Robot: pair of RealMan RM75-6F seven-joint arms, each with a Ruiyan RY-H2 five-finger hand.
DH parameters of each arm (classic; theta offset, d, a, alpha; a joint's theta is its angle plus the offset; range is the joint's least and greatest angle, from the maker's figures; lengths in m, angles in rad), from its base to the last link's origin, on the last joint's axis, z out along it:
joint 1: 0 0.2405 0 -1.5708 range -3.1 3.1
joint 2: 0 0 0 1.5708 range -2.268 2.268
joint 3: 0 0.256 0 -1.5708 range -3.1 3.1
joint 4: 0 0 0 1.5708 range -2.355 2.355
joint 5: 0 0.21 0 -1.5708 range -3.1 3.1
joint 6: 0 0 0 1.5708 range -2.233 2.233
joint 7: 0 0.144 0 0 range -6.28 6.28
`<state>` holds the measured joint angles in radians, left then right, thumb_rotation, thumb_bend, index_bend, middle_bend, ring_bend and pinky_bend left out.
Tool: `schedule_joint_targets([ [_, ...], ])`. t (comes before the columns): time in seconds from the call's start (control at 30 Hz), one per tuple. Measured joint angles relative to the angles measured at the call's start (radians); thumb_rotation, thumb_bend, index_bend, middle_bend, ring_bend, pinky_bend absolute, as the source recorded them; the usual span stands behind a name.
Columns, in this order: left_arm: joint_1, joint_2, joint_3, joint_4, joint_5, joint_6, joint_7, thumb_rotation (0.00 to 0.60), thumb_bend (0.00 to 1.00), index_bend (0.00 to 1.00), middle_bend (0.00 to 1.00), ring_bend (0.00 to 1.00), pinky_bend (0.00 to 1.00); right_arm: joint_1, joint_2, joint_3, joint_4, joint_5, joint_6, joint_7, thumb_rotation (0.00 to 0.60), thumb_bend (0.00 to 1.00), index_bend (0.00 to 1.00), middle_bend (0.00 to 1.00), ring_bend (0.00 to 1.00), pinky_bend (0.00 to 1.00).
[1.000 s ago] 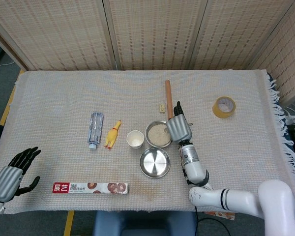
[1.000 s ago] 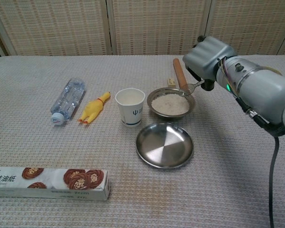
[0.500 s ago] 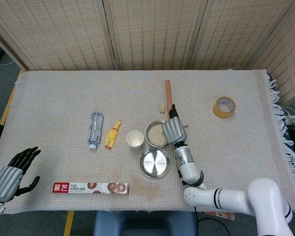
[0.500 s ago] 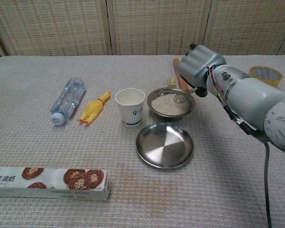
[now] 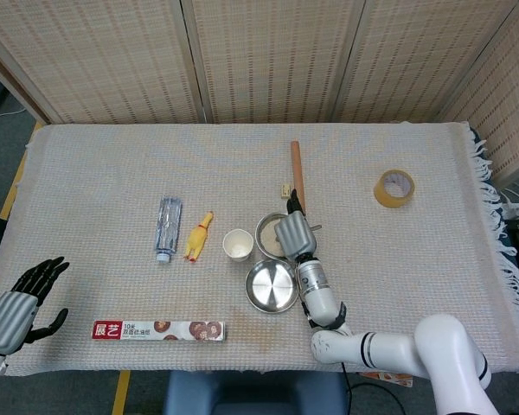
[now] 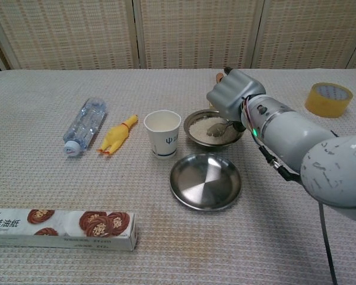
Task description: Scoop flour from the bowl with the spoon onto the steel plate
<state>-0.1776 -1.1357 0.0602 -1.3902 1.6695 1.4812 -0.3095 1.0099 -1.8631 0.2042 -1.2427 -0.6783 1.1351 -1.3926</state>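
A small steel bowl of flour (image 6: 204,132) (image 5: 270,237) stands at mid-table. Just in front of it lies the empty steel plate (image 6: 205,180) (image 5: 272,286). My right hand (image 6: 232,98) (image 5: 291,233) hovers over the bowl's right side and holds a metal spoon (image 6: 217,127). The spoon's tip dips into the flour. My left hand (image 5: 19,308) hangs open off the table's near left corner, seen only in the head view.
A paper cup (image 6: 162,133) stands left of the bowl, with a yellow rubber chicken (image 6: 117,136) and a water bottle (image 6: 83,126) further left. A wooden rolling pin (image 5: 297,174) lies behind the bowl. A tape roll (image 6: 327,99) sits far right, a baking-paper box (image 6: 60,228) near left.
My right hand has moved left and down over the bowl, bringing the spoon from the rim into the flour. The left hand has not moved.
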Motion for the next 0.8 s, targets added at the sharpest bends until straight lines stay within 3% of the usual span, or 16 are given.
schedule_joint_targets([
  [0.47,0.002,-0.003,-0.004,-0.002,-0.009,-0.005,0.014,0.6,0.41,0.0,0.0,0.01,0.12,-0.017,0.019,0.08,-0.043,0.13,-0.07,0.163,0.6,0.35,0.93,0.57,0.14,0.0],
  [0.8,0.0,-0.004,-0.006,-0.001,-0.014,-0.013,0.017,0.6,0.41,0.0,0.0,0.01,0.12,-0.034,0.093,0.098,-0.113,0.156,-0.068,0.258,0.6,0.35,0.93,0.57,0.14,0.0],
])
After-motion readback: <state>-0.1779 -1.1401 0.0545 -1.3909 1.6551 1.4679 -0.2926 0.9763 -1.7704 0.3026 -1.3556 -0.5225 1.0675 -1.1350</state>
